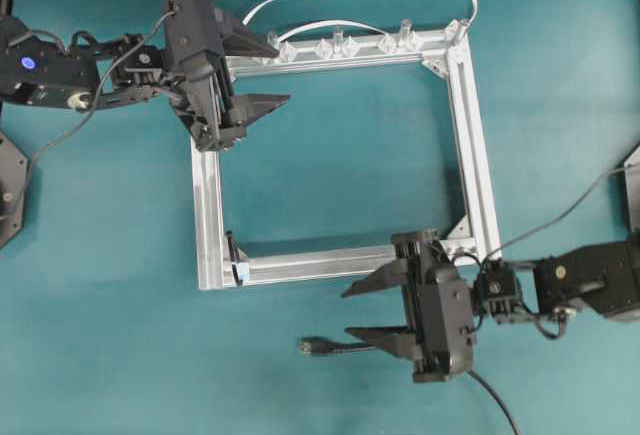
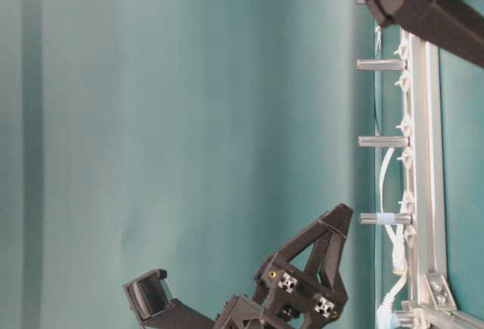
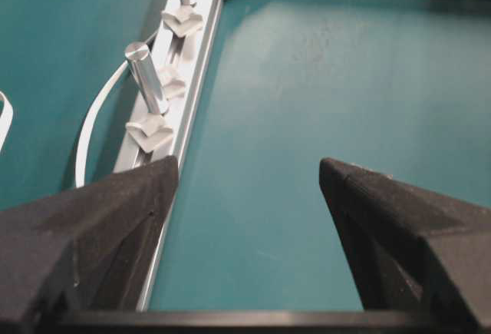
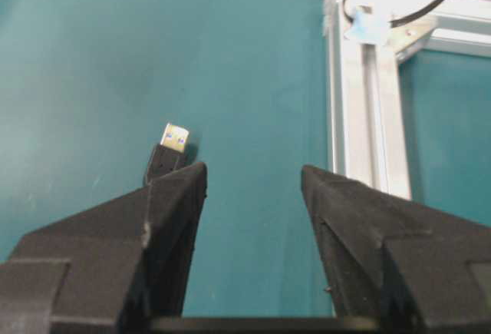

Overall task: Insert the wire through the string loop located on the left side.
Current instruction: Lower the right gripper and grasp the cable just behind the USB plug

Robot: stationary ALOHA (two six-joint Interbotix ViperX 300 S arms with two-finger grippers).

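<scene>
Overhead, my right claw (image 1: 362, 310) gapes empty over the wire (image 1: 312, 347) lying on the worktop (image 1: 120, 355), right of the loop (image 1: 237, 255); closing misaligned could push its plug aside, while my left claw (image 1: 262, 77) stands wide.

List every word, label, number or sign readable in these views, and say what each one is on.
No readable text in any view.
Tag at the base of the string loop: pale blue-white, no print visible.
Blue light on the left arm: a glow only, no sign.
Frame, posts, plug, both end effectors: no markings visible.
</scene>
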